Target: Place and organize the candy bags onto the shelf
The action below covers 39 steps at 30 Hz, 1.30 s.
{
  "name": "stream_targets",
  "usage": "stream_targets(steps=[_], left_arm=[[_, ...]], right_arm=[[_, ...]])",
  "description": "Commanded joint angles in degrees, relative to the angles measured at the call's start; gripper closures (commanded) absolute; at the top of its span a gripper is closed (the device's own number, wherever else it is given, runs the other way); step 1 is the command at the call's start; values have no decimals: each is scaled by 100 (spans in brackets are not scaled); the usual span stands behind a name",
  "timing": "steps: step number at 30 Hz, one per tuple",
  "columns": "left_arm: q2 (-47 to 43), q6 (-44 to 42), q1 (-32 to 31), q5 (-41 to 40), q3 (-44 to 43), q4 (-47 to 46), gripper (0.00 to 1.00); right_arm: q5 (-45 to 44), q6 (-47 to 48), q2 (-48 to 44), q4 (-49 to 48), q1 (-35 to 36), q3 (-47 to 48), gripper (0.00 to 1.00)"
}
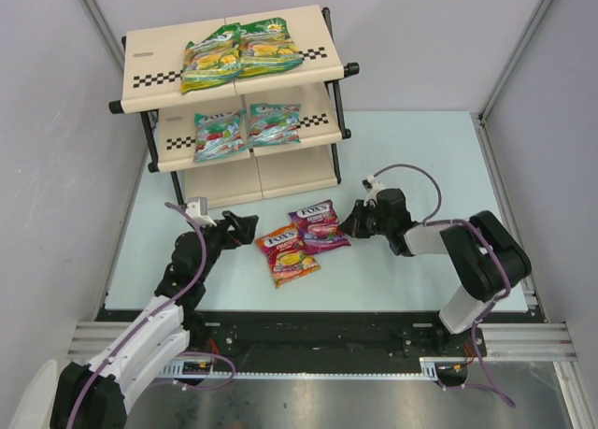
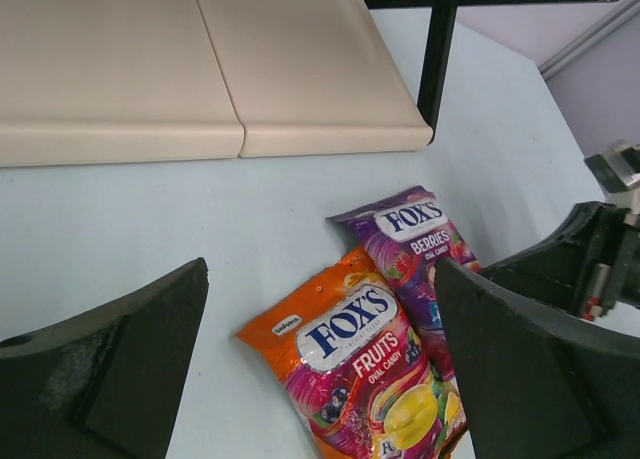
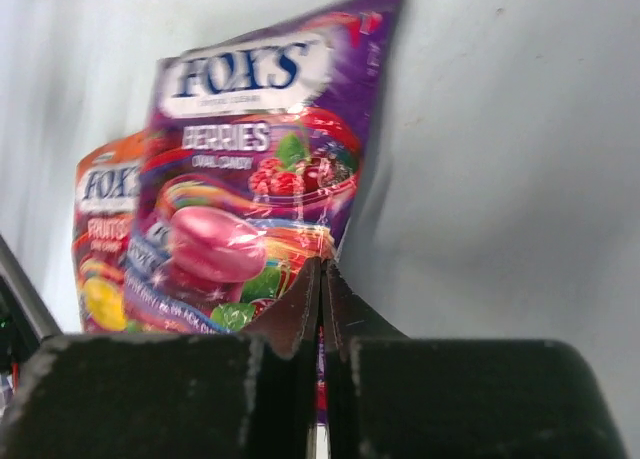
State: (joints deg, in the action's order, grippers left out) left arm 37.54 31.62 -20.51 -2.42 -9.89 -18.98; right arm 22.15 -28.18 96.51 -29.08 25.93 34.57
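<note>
The shelf (image 1: 149, 64) stands at the back left. Two green-yellow candy bags (image 1: 213, 60) (image 1: 266, 48) lie on its top tier and two teal bags (image 1: 218, 135) (image 1: 274, 123) on the middle tier. The bottom tier (image 2: 200, 69) is bare. The red-orange bag (image 1: 288, 253) (image 2: 350, 359) and the purple-pink bag (image 1: 318, 225) (image 2: 420, 239) lie on the table, overlapping. My right gripper (image 1: 353, 221) (image 3: 322, 269) is shut on the purple-pink bag's (image 3: 250, 179) right edge. My left gripper (image 1: 245, 225) (image 2: 320, 274) is open, just left of the red-orange bag.
The pale blue table mat (image 1: 420, 158) stretches right of the shelf. A black frame leg (image 2: 437, 49) of the shelf stands at the bottom tier's right corner. Grey walls enclose the table on three sides.
</note>
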Motion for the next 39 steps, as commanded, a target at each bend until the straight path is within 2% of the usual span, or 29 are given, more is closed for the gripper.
stream_targets(steps=[1,5,11,19,23,28,32,39], left_arm=[[-98,195,-32,-75,92,-193,0],[-63,275,-32,-75,154,-299,0],[-133,292,-32,-110,207,-299,1],[-484,389,-32,-373,365,-141,1],[-599,415,-32,-418,427,-132,1],[-625,398,-23,-470,470,-123,1],[-704,389,-32,-532,514,-123,1],[-687,328,-32,-602,558,-167,1]], right_arm=[[106,331,-1018,43,271,-82,100],[-114,542,-1809,-150,465,-73,100],[-1,674,-2005,-589,597,129,100],[456,385,-1163,-1521,711,744,100],[632,261,-609,-1794,904,1393,100],[615,-2,121,-2233,1045,1983,100],[589,-433,990,-2934,949,2317,100],[501,-1118,2089,-3621,817,3029,100]])
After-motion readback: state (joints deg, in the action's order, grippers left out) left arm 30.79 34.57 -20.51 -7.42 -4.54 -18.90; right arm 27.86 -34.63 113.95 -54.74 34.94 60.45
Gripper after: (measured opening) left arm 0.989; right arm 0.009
